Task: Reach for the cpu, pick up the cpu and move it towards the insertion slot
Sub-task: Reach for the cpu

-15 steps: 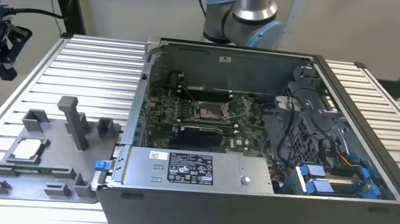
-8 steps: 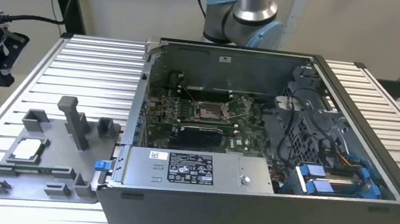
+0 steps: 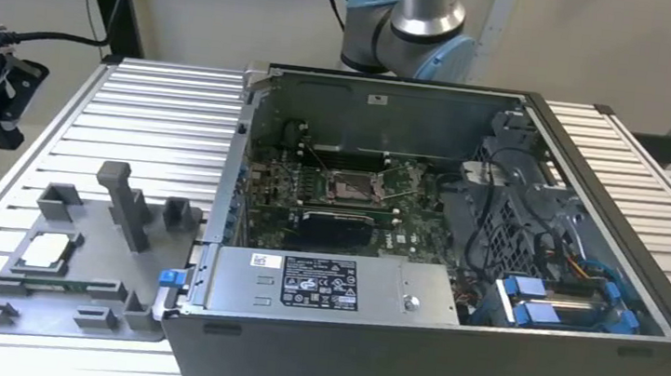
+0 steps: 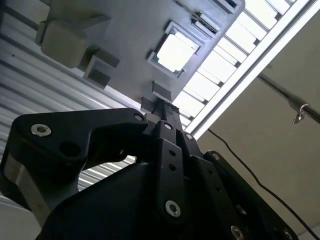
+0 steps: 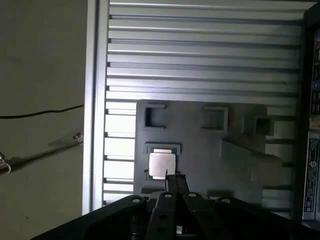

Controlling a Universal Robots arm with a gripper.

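Over the grey plastic tray (image 5: 200, 165), the black tool (image 5: 173, 180) hangs drawn narrow, holding nothing.
Small square silvery cpu (image 5: 162, 165) lies flat in a tray recess, just beyond the tool's tips; the tray rests on the ribbed aluminium surface (image 3: 170, 96), at the exterior view's left of the open dark computer case (image 3: 419, 347); the silver-framed insertion slot (image 3: 352, 186) sits inside the case, well apart from the cpu.

You see a silvery-white cpu (image 3: 40, 251) on a plain grey tray (image 3: 47, 324), over the ribbed silver table (image 3: 157, 104). Your gripper (image 5: 172, 181) is black; the circuit board (image 3: 416, 236) is green.
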